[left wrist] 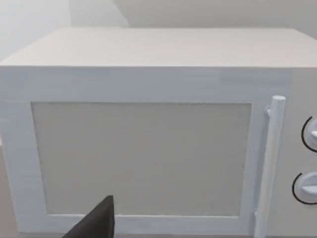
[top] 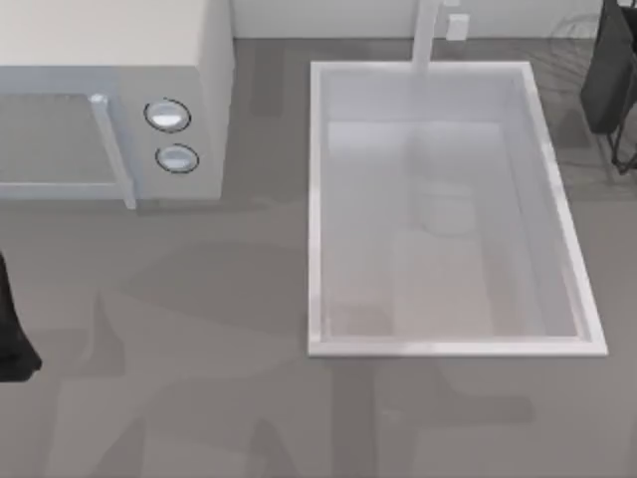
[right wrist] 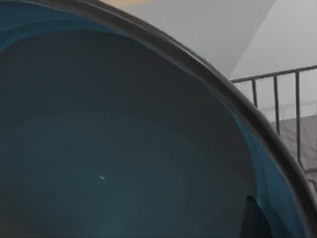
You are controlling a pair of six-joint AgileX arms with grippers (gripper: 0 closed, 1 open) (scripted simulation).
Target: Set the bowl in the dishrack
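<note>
The bowl [right wrist: 124, 148] looms very close in the right wrist view, glossy teal-blue inside with a thin dark rim. One dark finger [right wrist: 255, 220] of my right gripper lies against the bowl's inner wall near its rim, gripping it. Just beyond the rim stand the thin black bars of the dishrack [right wrist: 275, 99]. In the top view the dishrack [top: 609, 75] is a dark grey slab with black wire at the far right edge, behind the sink's right corner. My left arm [top: 12, 339] is parked at the table's left edge.
A white sink [top: 317, 199] takes up the middle right of the table, with a faucet [top: 428, 35] at its back. A white microwave [top: 109, 110] stands at the back left, its door [left wrist: 143, 158] shut and facing my left gripper [left wrist: 96, 223].
</note>
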